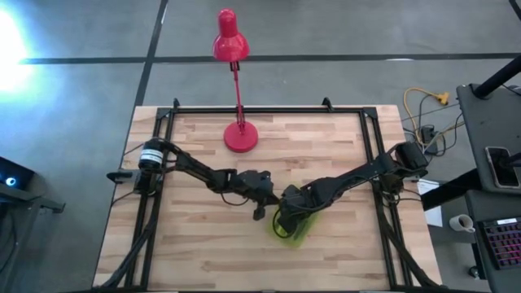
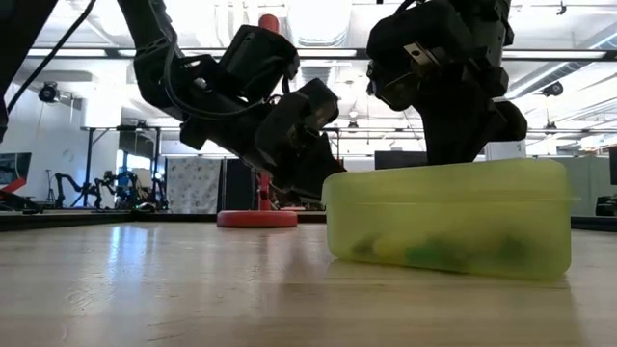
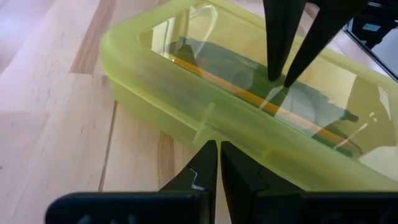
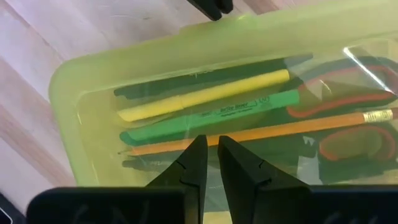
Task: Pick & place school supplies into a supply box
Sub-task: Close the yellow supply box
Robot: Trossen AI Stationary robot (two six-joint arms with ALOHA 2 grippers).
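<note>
Right gripper sits directly over the supply box, fingers pinched down to a narrow slit with nothing between them, tips touching or nearly touching the closed clear lid. Left gripper has its jaws fully together, empty, nose right up against the box's long side wall by the little latch tab. In the high view the box is lower centre of the frame, just right of middle, both arms meeting over it. Through the lid you can see the green marker with black print on the barrel, a yellow pencil, an orange pencil, black pens and the red-handled scissors at the right. Red desk lamp stands at upper centre of the wooden table, well apart from the box.
</note>
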